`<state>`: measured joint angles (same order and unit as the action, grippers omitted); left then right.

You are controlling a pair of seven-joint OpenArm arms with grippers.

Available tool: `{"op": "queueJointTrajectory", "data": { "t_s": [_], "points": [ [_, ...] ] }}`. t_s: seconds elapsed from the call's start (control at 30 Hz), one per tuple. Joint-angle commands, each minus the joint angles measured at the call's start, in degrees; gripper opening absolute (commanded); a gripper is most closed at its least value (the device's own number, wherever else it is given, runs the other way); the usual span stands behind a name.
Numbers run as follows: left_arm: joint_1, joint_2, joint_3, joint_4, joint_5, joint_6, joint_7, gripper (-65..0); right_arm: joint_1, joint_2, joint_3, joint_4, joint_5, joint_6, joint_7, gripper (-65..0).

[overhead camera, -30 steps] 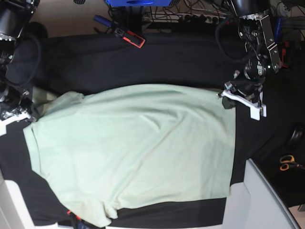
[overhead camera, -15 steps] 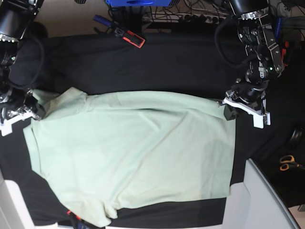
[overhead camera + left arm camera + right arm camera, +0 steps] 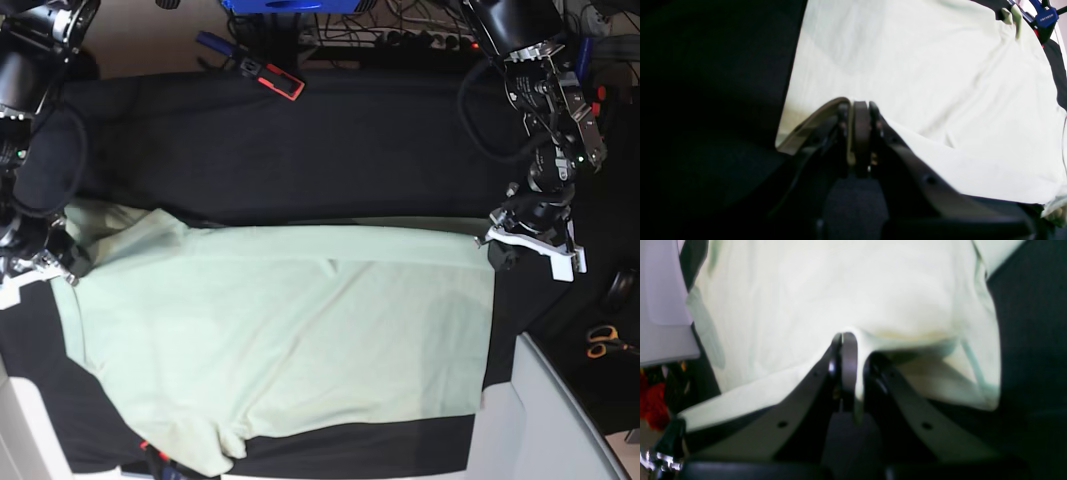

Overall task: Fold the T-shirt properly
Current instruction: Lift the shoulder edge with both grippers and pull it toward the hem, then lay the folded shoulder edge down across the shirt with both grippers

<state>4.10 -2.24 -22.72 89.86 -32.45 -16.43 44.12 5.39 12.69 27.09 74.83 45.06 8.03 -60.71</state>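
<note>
Black table covering (image 3: 300,140) borders T-shirt (image 3: 290,330) edges.

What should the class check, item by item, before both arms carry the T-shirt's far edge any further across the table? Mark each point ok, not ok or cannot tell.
1. Left gripper shut on the T-shirt: ok, fabric is pinched between its jaws.
2. Right gripper shut on the shirt: ok, cloth wraps over its closed jaws.
3. Held edge level between the two grips: ok, in the base view it runs almost straight.
4. Near hem flat on the black table covering: ok, though the sleeve nearest the camera is rumpled.
5. How many cloth layers each gripper holds: cannot tell.
6. Scissors away from the cloth: ok, they lie off to the side.
</note>
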Motion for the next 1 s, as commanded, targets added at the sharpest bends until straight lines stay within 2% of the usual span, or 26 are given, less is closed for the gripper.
{"op": "queueJointTrajectory", "data": {
  "t_s": [0.0, 0.23, 0.4, 0.6, 0.8, 0.97],
  "points": [
    [-1.2, -0.4, -0.1, 0.6, -0.8, -0.1, -1.1, -65.0, 1.1, 1.2, 0.2, -0.2, 0.6, 0.3, 1.0, -64.7],
    [-3.7, -0.6, 0.0, -1.3, -0.7, -0.1, -1.1, -65.0, 3.9, 2.7, 0.1, -1.2, 0.6, 0.4, 1.0, -64.7],
    [-5.2, -0.5, 0.0, -4.0, 1.0, -0.1, -1.1, -65.0, 6.5, 4.2, -5.7, -3.2, 0.6, 0.3, 1.6, -64.7],
    [-6.4, -0.3, 0.0, -4.8, 6.0, -0.1, -1.3, -65.0, 9.3, 4.3, -9.7, -10.5, 0.6, 0.3, 5.6, -64.7],
    [-8.7, -0.8, -0.2, -6.4, 6.1, -0.1, -1.2, -65.0, 11.4, 4.3, -14.0, -13.3, 0.6, 0.3, 7.6, -64.7],
    [-10.7, -2.2, 0.1, -11.8, 6.1, -0.1, -1.3, -65.0, 12.0, 4.1, -14.3, -15.1, 0.6, 0.3, 8.8, -64.7]
  ]
}}
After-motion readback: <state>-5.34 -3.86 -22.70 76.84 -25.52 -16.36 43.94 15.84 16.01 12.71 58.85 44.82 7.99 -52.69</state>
